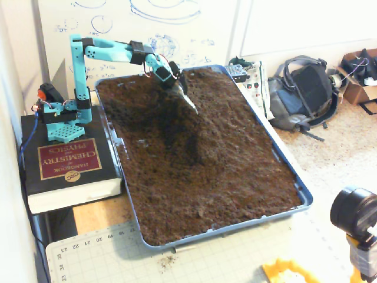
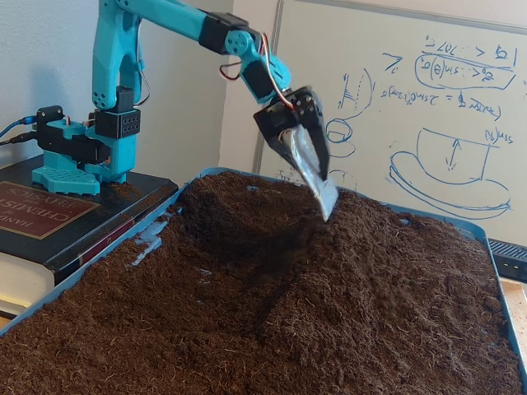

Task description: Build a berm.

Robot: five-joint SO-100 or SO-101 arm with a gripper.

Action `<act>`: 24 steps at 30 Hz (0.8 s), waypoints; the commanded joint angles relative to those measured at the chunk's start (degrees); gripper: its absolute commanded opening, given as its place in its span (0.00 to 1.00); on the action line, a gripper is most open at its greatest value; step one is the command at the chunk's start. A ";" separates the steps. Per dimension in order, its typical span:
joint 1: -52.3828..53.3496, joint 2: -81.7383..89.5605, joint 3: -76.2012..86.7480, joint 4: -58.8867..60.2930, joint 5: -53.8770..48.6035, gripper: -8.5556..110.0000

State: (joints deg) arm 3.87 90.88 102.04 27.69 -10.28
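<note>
In a fixed view from above, I saw the gripper [image 1: 191, 106] lifted over the far soil, and the berm [image 1: 227, 127] ran right of a dark trench in the tray [image 1: 294, 177]. In a fixed view low down, the gripper [image 2: 328, 206] hung above the berm [image 2: 362, 271]; I couldn't tell whether its claw was spread.

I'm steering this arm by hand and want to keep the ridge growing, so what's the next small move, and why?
Probably lower the gripper back into the hollow on the arm's side of the berm and push soil up against it. The metal scoop blade hangs lifted clear of the soil, so it is shaping nothing now, and the ridge looks low and uneven.
</note>
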 commanded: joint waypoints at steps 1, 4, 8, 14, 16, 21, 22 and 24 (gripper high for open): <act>0.53 4.57 -12.92 -0.97 5.71 0.07; 0.44 -2.11 -21.88 -0.97 9.40 0.07; 0.62 -15.12 -37.00 -0.97 9.67 0.07; 0.44 -37.97 -64.16 -0.97 10.37 0.07; 0.44 -45.88 -72.86 -0.97 10.37 0.07; 0.44 -61.79 -92.81 -0.97 9.93 0.07; 0.35 -64.51 -95.36 -0.97 9.93 0.07; 0.44 -70.05 -100.37 -0.97 9.76 0.08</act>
State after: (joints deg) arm 3.87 21.36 15.29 27.69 -0.53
